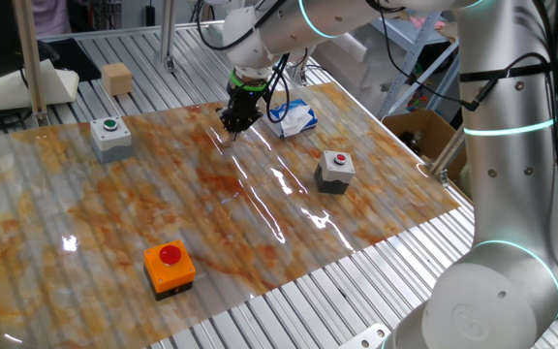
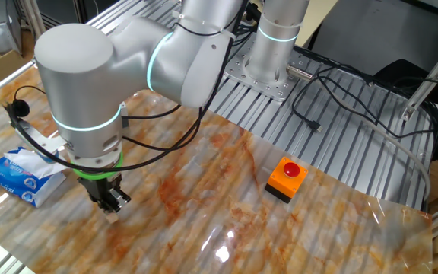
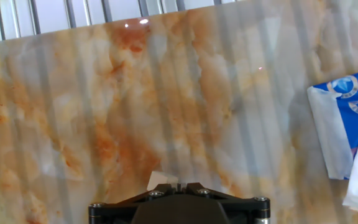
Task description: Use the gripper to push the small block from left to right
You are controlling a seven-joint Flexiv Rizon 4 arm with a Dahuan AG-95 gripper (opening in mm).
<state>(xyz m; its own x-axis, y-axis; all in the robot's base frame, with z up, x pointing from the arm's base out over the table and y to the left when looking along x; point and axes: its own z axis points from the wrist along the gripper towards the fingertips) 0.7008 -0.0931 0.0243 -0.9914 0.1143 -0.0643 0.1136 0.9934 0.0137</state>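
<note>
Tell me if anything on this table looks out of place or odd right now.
One thing: the small block sits off the marbled mat, on the bare slatted table at the far edge, well away from the gripper, which is low over the mat. A tissue pack lies crumpled nearby.

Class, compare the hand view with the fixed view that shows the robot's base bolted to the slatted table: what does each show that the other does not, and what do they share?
Only the hand view shows the gripper from directly behind.

Only the fixed view shows the orange box with a red button, the arm's base, the green ring and the trailing cables.

Both show the marbled mat and the blue-and-white tissue pack lying beside the gripper. Neither shows the small block.
</note>
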